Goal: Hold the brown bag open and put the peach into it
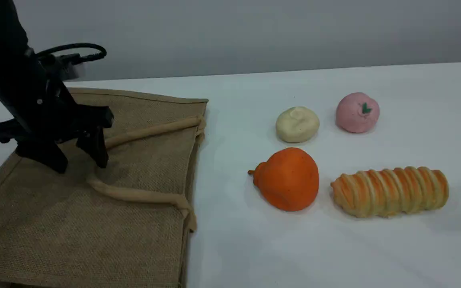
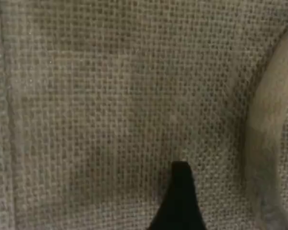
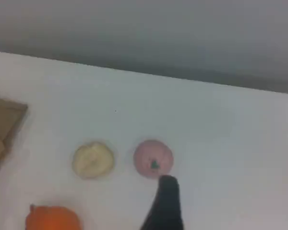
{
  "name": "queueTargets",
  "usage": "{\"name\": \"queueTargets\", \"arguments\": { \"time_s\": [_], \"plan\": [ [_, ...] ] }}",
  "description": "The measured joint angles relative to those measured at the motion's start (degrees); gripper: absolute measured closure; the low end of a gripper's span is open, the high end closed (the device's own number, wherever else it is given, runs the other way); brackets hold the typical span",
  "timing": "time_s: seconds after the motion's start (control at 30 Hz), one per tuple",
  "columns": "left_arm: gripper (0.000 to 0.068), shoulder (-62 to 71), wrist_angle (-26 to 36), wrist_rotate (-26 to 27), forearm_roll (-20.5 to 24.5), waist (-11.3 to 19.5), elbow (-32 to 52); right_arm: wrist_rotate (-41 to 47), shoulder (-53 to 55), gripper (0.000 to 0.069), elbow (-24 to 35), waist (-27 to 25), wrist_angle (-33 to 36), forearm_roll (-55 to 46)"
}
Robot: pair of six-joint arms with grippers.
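Observation:
The brown bag [image 1: 94, 208] lies flat at the table's left, its rope handles [image 1: 142, 134] resting on top. My left gripper [image 1: 81, 164] stands open just over the bag's upper side, outside the handle's curve, holding nothing. In the left wrist view its fingertip [image 2: 180, 191] hovers over the bag's weave [image 2: 110, 110], with the handle [image 2: 269, 124] at the right. The peach [image 1: 357, 112], pink with a green leaf mark, sits at the far right. The right arm is outside the scene view. In the right wrist view a dark fingertip [image 3: 166, 191] shows just below the peach [image 3: 153, 159], with nothing held.
A cream-white round lump [image 1: 297, 124] sits left of the peach. An orange pear-shaped fruit [image 1: 288, 179] and a striped bread roll [image 1: 390, 192] lie nearer the front. The bag's mouth edge [image 1: 194, 160] faces these items.

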Motion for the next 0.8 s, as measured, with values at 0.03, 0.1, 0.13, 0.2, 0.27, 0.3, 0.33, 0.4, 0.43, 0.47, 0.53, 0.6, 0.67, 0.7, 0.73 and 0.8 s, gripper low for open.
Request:
{"name": "queueTargets", "arguments": {
  "time_s": [0.03,0.1,0.13,0.2,0.27,0.3,0.33,0.4,0.43,0.47,0.53,0.6,0.67,0.7,0.73,0.8],
  "plan": [
    [0.0153,0.27,-0.51,0.0,0.0,0.0,0.0,0.0,0.0,0.0131,0.0,0.0,0.05,0.0],
    [0.0153,0.73,-1.23,0.06,-0.12,0.0,0.0,0.0,0.0,0.0131,0.0,0.0,0.05,0.0],
    [0.0153,0.86,-1.32,0.06,-0.12,0.0,0.0,0.0,0.0,0.0131,0.0,0.0,0.11,0.0],
    [0.0153,0.92,-1.61,0.06,-0.16,0.0,0.0,0.0,0.0,0.0131,0.0,0.0,0.38,0.0],
    [0.0153,1.32,-2.35,0.06,-0.23,0.0,0.0,0.0,0.0,0.0131,0.0,0.0,0.76,0.0],
    [0.0153,1.38,-2.41,0.06,-0.23,0.0,0.0,0.0,0.0,0.0131,0.0,0.0,0.94,0.0],
    [0.0153,1.38,-2.41,0.06,-0.23,0.0,0.0,0.0,0.0,0.0131,0.0,0.0,1.08,0.0],
    [0.0164,1.38,-2.41,0.06,-0.23,0.0,0.0,0.0,0.0,0.0131,0.0,0.0,1.22,0.0],
    [0.0174,1.38,-2.41,0.06,-0.23,0.0,0.0,0.0,0.0,0.0131,0.0,0.0,1.22,0.0],
    [0.0189,1.38,-2.36,0.06,-0.23,0.0,0.0,0.0,0.0,0.0131,0.0,0.0,1.22,0.0],
    [0.023,1.38,-2.32,0.18,-0.23,0.0,0.0,0.0,0.0,0.0131,0.0,0.0,1.28,0.0],
    [0.0279,1.38,-2.29,0.25,0.38,0.0,0.0,0.0,0.0,0.0131,0.0,0.0,1.51,0.0],
    [0.0339,1.38,-2.25,0.25,0.39,0.0,0.0,0.0,-0.11,0.0131,0.0,0.0,1.77,0.0],
    [0.0364,1.38,-2.25,0.25,0.39,0.0,0.0,0.0,-0.11,0.0131,0.0,0.0,1.77,0.0],
    [0.0395,1.56,-2.32,0.38,0.39,0.0,0.0,0.0,-0.11,0.0131,0.0,0.0,1.77,0.0],
    [0.0445,2.44,-2.57,0.45,0.39,0.0,0.0,0.0,-0.11,0.0131,0.0,0.0,1.77,-0.04]
  ]
}}
